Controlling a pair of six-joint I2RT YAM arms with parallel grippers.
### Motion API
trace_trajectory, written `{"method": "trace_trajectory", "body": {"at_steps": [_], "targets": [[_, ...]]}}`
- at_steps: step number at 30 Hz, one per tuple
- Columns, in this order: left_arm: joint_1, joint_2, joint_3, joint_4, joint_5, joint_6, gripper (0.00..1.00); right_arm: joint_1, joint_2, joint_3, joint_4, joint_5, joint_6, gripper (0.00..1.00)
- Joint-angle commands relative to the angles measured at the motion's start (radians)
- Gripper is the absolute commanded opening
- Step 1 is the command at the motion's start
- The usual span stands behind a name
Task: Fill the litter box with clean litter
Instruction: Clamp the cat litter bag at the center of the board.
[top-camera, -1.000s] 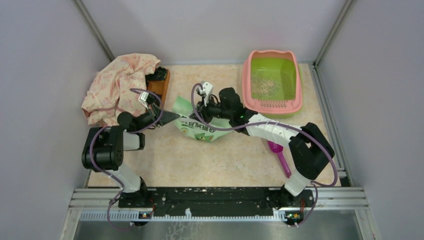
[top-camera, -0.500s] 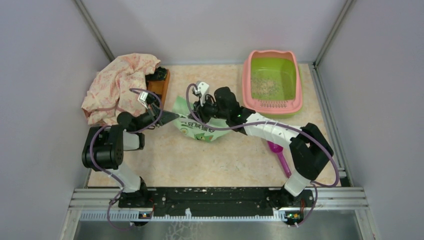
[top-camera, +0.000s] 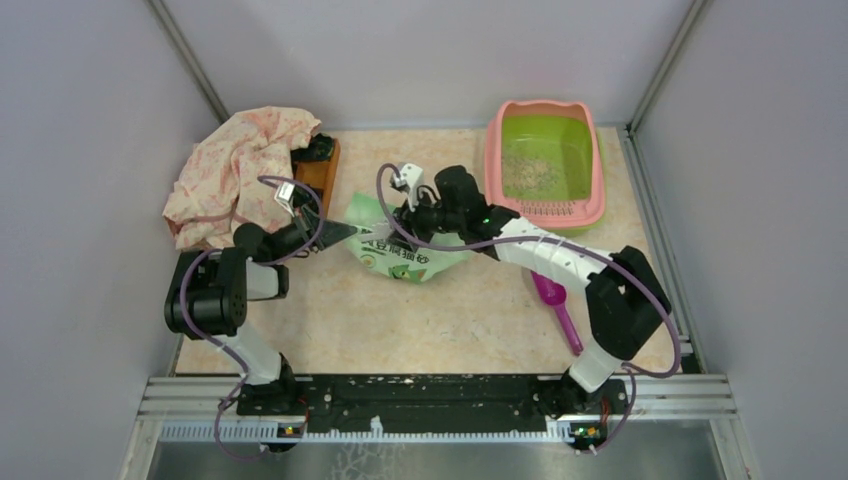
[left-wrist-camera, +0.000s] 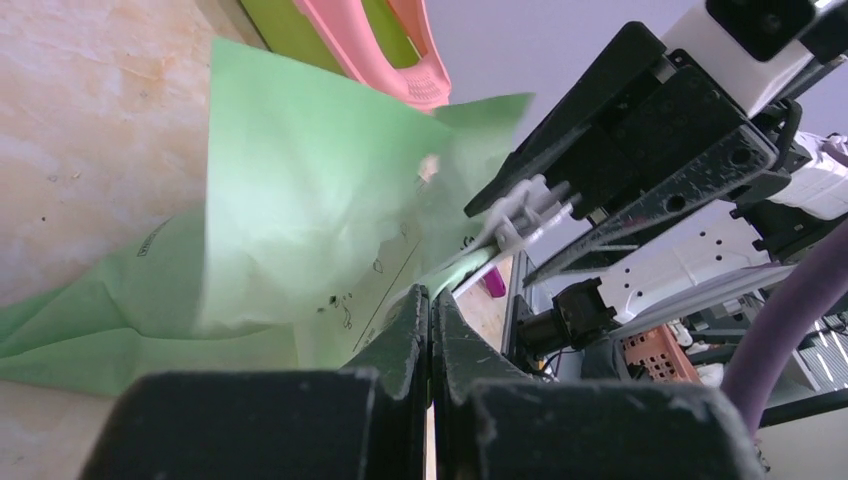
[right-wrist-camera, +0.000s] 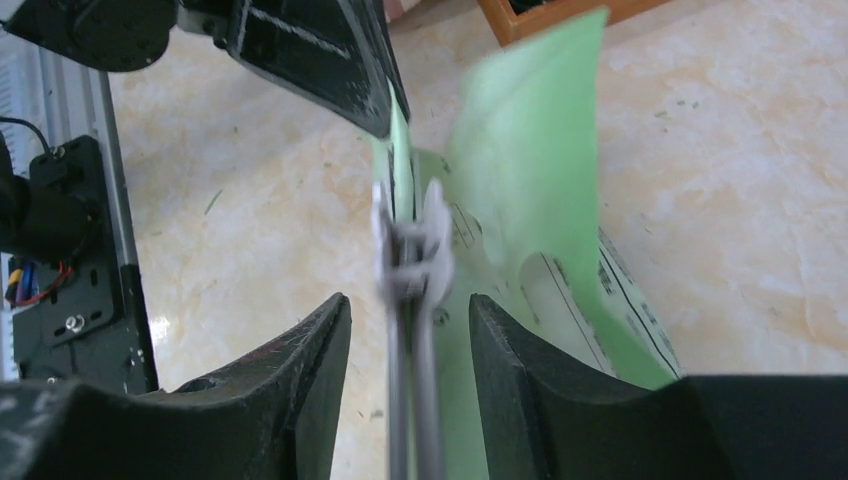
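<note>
The litter box (top-camera: 545, 205), pink rim and lime-green basin, stands at the back right with a thin patch of pale clean litter (top-camera: 530, 172) on its floor. Its rim shows in the left wrist view (left-wrist-camera: 405, 62). A light green printed bag (top-camera: 405, 255) lies mid-table. My left gripper (top-camera: 352, 231) is shut on the bag's left edge (left-wrist-camera: 300, 200). My right gripper (top-camera: 404, 217) is open, its fingers (right-wrist-camera: 320, 340) on either side of the bag's upright top strip and a white slider (right-wrist-camera: 410, 255), not touching them.
A purple scoop (top-camera: 556, 303) lies on the table under the right arm. A pink floral cloth (top-camera: 240, 170) is heaped at the back left, partly over a small brown wooden tray (top-camera: 320, 170). Grey walls close in three sides.
My right gripper drew left and then back to the right at the bag's top. The bag's right side has spread a little. The left arm has stayed put.
</note>
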Motion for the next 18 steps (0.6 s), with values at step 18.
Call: {"method": "trace_trajectory", "body": {"at_steps": [18], "targets": [[0.026,0.011,0.022,0.256,-0.054,-0.035,0.00,-0.091,-0.252,-0.324,0.233,-0.134,-0.045,0.46]]}}
